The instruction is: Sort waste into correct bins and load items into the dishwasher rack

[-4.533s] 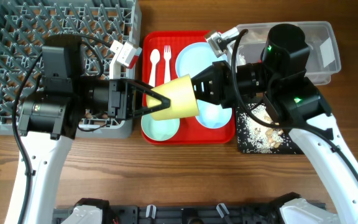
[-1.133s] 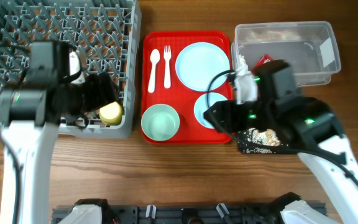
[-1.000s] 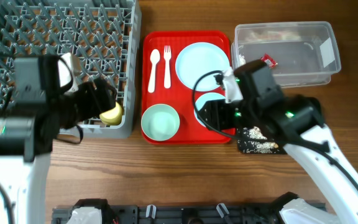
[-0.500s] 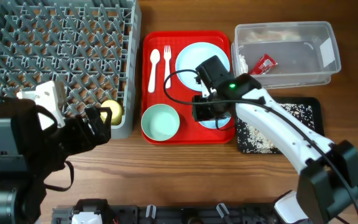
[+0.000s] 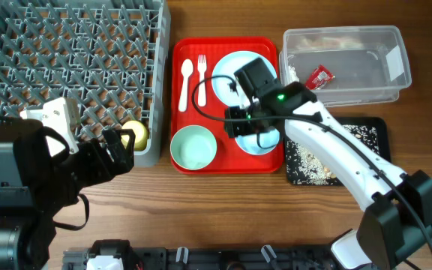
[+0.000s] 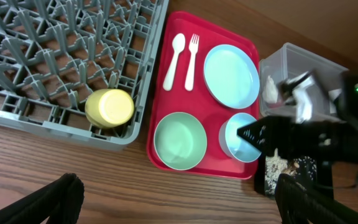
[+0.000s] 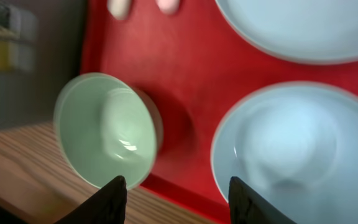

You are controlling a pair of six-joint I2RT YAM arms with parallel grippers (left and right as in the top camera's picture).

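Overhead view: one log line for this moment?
left gripper: open, empty | right gripper: open, above red tray near blue bowl | yellow cup: in rack | wrapper: in clear tub

A brown wooden table (image 5: 223, 210) with lengthwise grain fills the background under soft, even light.

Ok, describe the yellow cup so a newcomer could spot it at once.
Find the big grey rack on the left. In its front corner nearest the red tray sits the yellow cup. It alone is yellow; its neighbours are pale blue, green or white.
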